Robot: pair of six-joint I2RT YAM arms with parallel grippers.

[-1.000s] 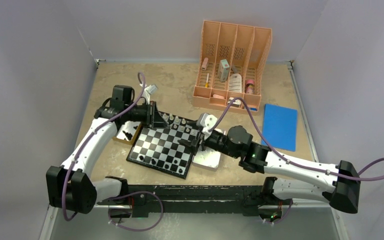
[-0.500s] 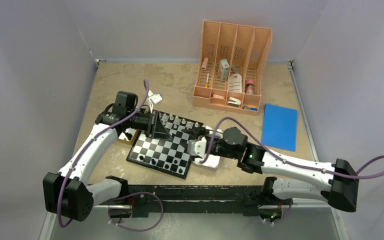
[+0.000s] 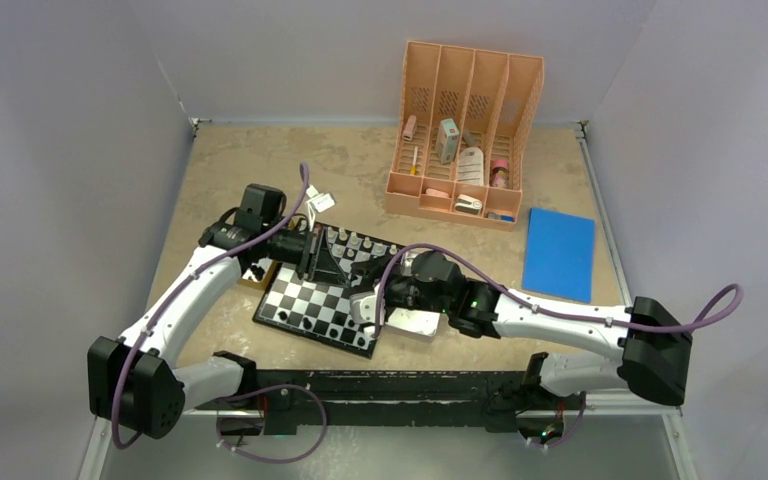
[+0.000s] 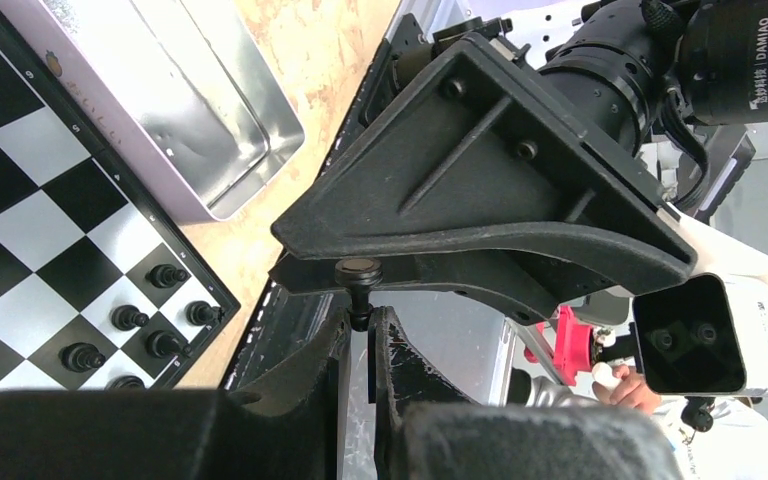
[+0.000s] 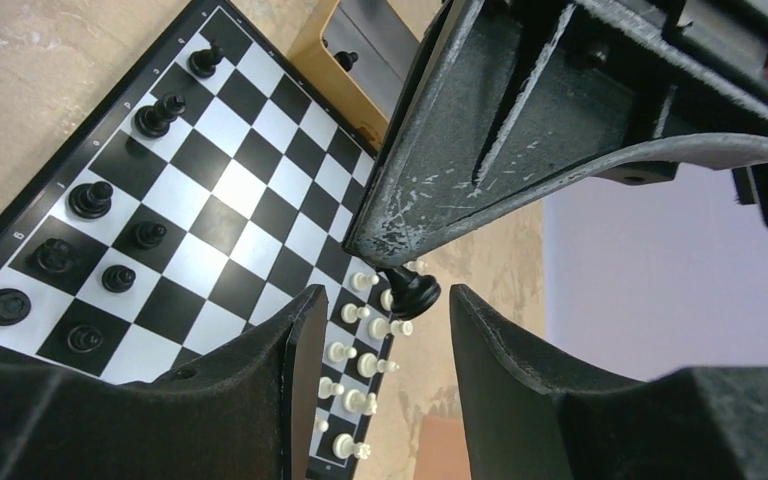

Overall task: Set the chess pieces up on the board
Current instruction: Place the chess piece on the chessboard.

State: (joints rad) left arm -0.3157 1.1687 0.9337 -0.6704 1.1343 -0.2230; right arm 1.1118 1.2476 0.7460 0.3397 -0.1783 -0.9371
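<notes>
The left claw is pressed together on a small black chess piece, pinching its thin stem so that the wider rounded end sticks out past the fingertips, close under the black body of the other arm. In the right wrist view the same piece sits in the gap of the right claw, whose fingers are spread to either side of it, the piece lying nearer one finger than the other. From above, both claws meet over the chessboard, so the piece is held in the air above the squares. White pieces crowd the two rows along one edge of the board, and black pieces stand scattered over the rows at the opposite edge. A silver metal tray lies just beside the board on the worktop, and a tan box with several black pieces in it lies off another edge. The motor housing on the right arm reads "DAMIAO" – the finer line beneath it is too small to be sure of, as are the small white marks along the board's rim.
</notes>
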